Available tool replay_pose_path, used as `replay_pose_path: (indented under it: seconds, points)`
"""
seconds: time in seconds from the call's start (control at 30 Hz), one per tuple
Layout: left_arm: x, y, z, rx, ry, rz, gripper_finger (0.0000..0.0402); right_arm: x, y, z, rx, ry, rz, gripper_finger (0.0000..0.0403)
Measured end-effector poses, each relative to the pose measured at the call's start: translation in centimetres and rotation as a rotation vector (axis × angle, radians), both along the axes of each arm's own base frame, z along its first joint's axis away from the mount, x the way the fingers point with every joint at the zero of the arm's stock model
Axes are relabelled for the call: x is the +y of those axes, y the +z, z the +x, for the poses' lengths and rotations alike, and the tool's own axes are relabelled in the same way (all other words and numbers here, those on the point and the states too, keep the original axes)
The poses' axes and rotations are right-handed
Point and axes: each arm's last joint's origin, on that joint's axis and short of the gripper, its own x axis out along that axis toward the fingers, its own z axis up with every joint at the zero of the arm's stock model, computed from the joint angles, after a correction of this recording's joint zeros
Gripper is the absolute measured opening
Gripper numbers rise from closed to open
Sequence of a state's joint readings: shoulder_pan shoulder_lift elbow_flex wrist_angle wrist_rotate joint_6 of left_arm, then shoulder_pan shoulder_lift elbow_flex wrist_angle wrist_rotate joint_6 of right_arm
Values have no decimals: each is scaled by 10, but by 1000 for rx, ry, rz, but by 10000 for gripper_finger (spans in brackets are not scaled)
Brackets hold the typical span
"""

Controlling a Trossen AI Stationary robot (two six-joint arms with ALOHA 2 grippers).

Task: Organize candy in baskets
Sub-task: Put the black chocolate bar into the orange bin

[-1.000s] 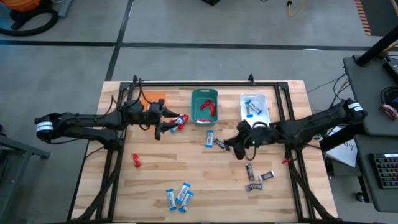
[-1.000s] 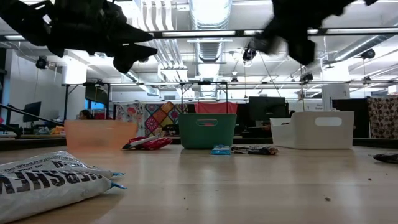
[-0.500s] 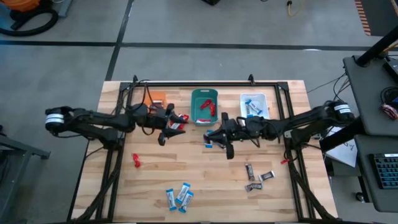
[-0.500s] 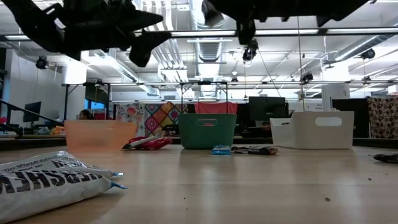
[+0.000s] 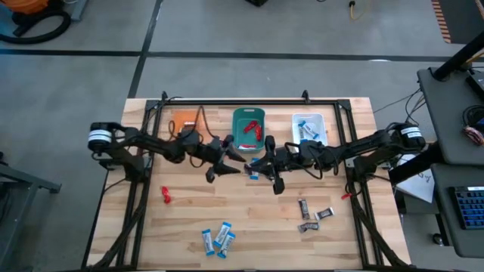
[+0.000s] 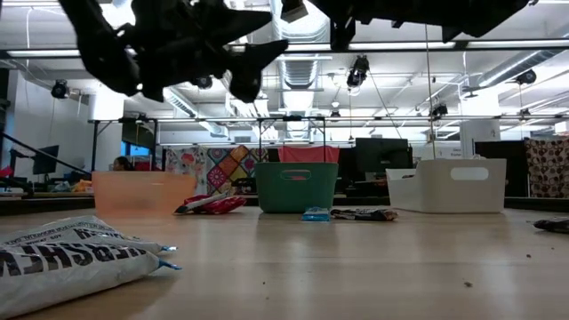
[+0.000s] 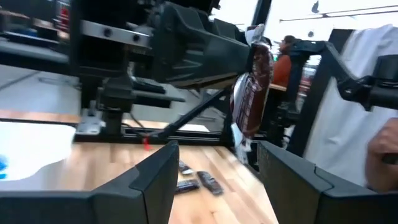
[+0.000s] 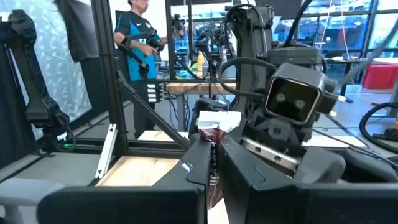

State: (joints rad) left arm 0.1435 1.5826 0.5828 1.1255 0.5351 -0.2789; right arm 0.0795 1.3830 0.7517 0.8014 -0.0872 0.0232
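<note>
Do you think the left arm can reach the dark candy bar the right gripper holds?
Probably yes: the left gripper, open, faces the dark candy bar in the right gripper, nothing between.

grey concrete floor (image 5: 249,34) w/ dark seam lines around the wooden table (image 5: 249,219); orange hose coil (image 5: 30,6) far corner, second desk with keyboard (image 5: 470,205) beside it. ceiling ducts and strip lights (image 6: 300,18) overhead, patterned quilt (image 6: 227,164) on back wall, person in teal shirt (image 8: 138,37) standing behind
</note>
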Motion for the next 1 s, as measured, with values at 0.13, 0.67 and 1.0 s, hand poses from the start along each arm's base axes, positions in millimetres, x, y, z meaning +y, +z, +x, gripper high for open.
replay_pose_path:
  seconds: [0.13,0.67,1.0]
  points:
    - [-3,2,15,-11,-125,9,193,0,-2,0,14,-2,-17,18]
    - [-1,7,31,-33,-156,-13,98,0,-4,0,35,-13,-45,18]
    - [-1,7,31,-17,-146,-43,14,-1,-4,0,41,-38,-14,65]
